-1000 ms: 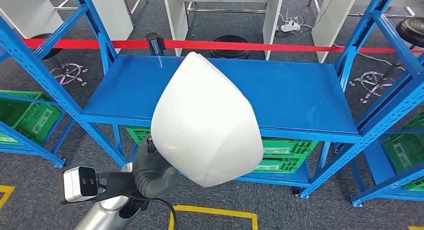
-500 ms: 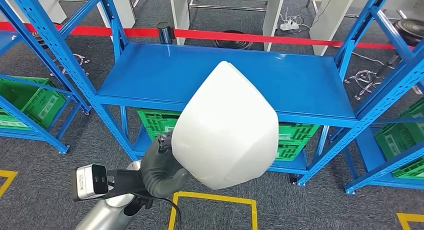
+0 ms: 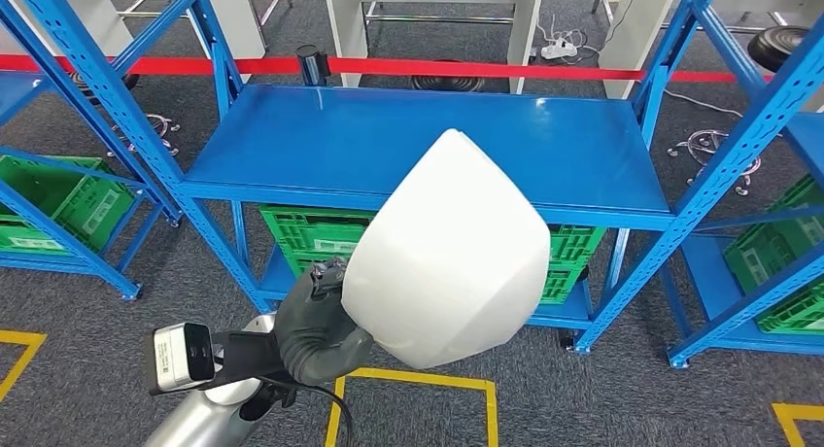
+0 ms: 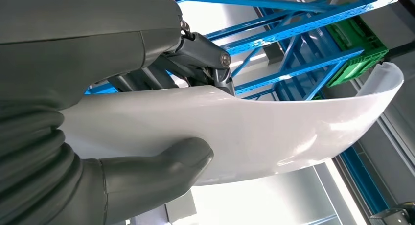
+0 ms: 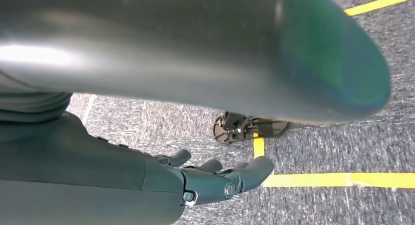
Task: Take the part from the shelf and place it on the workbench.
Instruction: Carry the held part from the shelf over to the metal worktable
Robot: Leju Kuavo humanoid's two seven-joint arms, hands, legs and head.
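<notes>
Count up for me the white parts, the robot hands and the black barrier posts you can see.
white part: 1
robot hands: 2, the left hand holding the white part, the right hand holding nothing
black barrier post: 1
Total: 4

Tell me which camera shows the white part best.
The head view: the white part shows whole, held by the left hand before the blue shelf. The left wrist view shows its curved edge close up.
</notes>
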